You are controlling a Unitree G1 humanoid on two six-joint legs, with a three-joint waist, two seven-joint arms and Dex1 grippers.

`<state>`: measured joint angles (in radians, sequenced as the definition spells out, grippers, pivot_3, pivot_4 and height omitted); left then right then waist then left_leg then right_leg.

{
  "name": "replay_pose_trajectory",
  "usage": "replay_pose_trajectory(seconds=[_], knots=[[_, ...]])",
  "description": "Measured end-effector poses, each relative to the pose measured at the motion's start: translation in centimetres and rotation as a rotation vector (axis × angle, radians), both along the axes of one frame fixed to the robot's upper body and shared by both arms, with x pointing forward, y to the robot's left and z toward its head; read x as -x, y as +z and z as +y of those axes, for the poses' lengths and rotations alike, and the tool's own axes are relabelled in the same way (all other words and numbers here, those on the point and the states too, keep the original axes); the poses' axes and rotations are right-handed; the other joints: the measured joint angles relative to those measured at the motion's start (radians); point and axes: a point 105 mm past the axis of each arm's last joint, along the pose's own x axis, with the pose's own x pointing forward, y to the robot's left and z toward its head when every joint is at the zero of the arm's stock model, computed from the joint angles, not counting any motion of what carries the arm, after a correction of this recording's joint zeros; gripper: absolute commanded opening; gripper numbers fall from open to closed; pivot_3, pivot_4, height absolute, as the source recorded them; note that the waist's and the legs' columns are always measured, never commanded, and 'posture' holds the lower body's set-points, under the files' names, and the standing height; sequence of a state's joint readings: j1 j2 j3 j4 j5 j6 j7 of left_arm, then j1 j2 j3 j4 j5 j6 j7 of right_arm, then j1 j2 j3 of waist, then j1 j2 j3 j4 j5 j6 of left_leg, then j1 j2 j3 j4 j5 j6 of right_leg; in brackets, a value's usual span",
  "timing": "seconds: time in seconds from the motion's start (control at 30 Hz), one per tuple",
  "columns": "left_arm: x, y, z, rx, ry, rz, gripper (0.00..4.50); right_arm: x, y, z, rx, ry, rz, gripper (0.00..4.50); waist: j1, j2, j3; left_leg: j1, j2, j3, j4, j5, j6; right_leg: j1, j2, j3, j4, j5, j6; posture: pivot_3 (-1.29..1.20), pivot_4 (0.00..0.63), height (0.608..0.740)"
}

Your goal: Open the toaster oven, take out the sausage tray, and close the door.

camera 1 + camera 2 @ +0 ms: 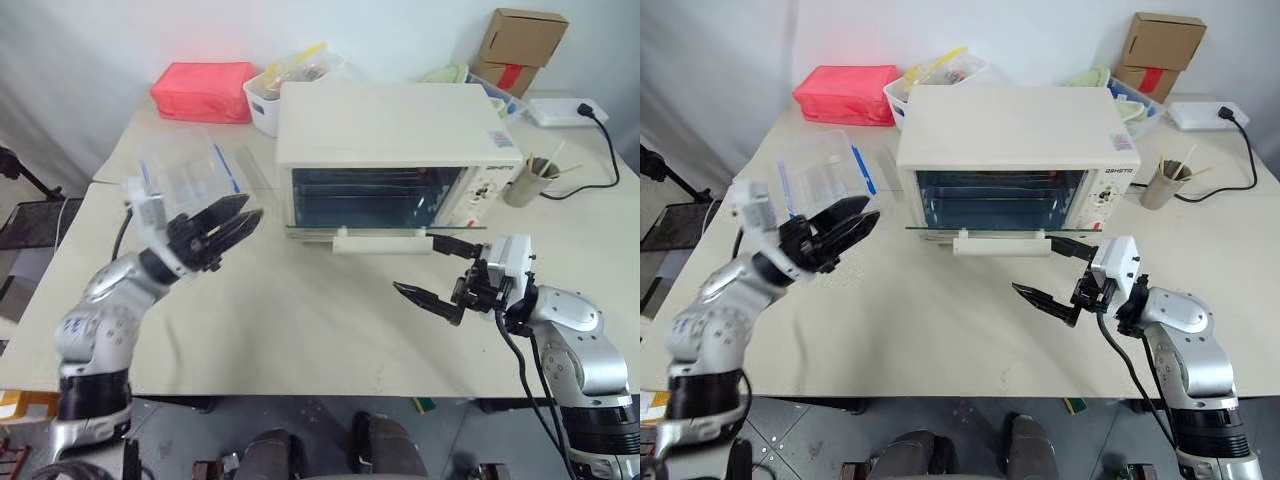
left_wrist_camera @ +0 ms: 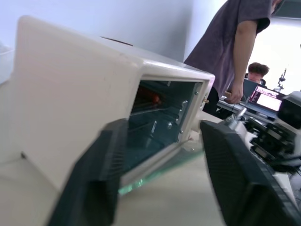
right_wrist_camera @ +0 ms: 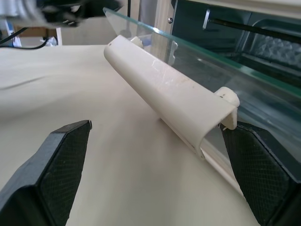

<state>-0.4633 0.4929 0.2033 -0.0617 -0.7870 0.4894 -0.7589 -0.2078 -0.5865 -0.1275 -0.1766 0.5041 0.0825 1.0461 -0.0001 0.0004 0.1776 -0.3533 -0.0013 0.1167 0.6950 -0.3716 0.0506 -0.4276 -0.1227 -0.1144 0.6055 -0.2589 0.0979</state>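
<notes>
No legible text, oven [image 1: 1010,125] lettering unreadable

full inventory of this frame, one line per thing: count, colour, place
toaster oven: 1, cream-white, table centre back
door: 1, glass with cream bar handle, swung partly down
clear container: 1, clear with blue clips, left of oven
red bag: 1, red, back left
white bin: 1, white, behind oven's left corner
cardboard boxes: 2, brown, back right
cup of sticks: 1, tan, right of oven
power strip: 1, white, far right
table: 1, beige
people: 2, one in purple shirt, beyond oven
left gripper: 1, black, partly open, left of door
right gripper: 1, black, open, at handle's right end
</notes>
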Motion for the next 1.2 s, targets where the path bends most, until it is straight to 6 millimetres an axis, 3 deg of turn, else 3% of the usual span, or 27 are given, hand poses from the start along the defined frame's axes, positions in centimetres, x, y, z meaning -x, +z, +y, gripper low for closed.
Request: replay_pose_trajectory(seconds=[0.17,0.37,0.53,0.73,0.87,1.0,1.1,1.2], knots=[[-2.1,-0.9,-2.8,0.000,-0.060,0.034,0.03,0.0,-0.1,0.1,0.016,0.008,-0.019,4.50,-0.001,0.000,0.000,0.000,0.002,0.000,0.000,0.000,0.000,0.000,0.004,0.000,-0.001,0.000,0.000,0.00,0.150,0.740],[-3.5,-2.0,-4.4,-0.027,-0.071,0.046,0.03,0.1,-0.4,-0.1,0.026,-0.004,-0.027,4.50,0.001,0.000,0.000,-0.001,0.003,0.000,0.002,0.000,0.000,0.000,0.005,0.000,-0.001,0.000,0.000,0.00,0.150,0.740],[-3.5,-2.9,-5.7,-0.050,-0.125,0.062,0.03,1.0,-1.5,-0.9,0.036,-0.036,-0.005,4.50,0.008,-0.001,0.001,-0.002,0.003,0.000,0.003,0.000,0.000,0.000,0.005,0.000,-0.001,0.000,0.000,0.00,0.150,0.740],[-3.3,-3.3,-6.0,-0.087,-0.172,0.050,0.03,3.1,-1.2,-5.1,0.066,-0.209,-0.020,4.50,0.028,-0.001,0.001,-0.001,0.003,-0.001,0.004,0.000,0.000,0.001,0.005,0.001,-0.001,0.000,0.001,0.00,0.150,0.740],[-3.0,-3.9,-6.1,-0.121,-0.200,0.041,0.03,5.8,-2.7,-8.1,0.111,-0.337,0.049,4.50,0.029,-0.001,0.001,-0.001,0.002,0.000,0.004,0.000,0.001,0.001,0.005,0.002,-0.002,0.000,0.001,0.00,0.150,0.740],[-1.8,-6.0,-6.2,-0.200,-0.255,0.044,0.03,7.5,-2.3,-11.3,0.139,-0.500,0.034,4.50,0.026,-0.001,0.000,0.000,0.002,0.001,0.003,-0.001,0.000,0.001,0.005,0.004,-0.002,0.001,0.001,0.00,0.150,0.740],[-1.0,-8.0,-6.4,-0.233,-0.273,0.086,0.03,7.6,-1.2,-12.6,0.141,-0.583,-0.015,4.50,0.021,-0.001,0.000,0.000,0.004,0.001,0.003,-0.001,0.000,0.001,0.005,0.007,-0.002,0.001,0.001,0.00,0.150,0.740],[-0.4,-9.4,-6.0,-0.267,-0.228,0.102,0.03,7.0,0.0,-12.3,0.137,-0.611,-0.078,4.50,0.017,0.000,0.000,0.001,0.005,0.001,0.003,-0.002,-0.001,0.001,0.003,0.011,-0.001,0.000,0.000,0.00,0.150,0.740]])
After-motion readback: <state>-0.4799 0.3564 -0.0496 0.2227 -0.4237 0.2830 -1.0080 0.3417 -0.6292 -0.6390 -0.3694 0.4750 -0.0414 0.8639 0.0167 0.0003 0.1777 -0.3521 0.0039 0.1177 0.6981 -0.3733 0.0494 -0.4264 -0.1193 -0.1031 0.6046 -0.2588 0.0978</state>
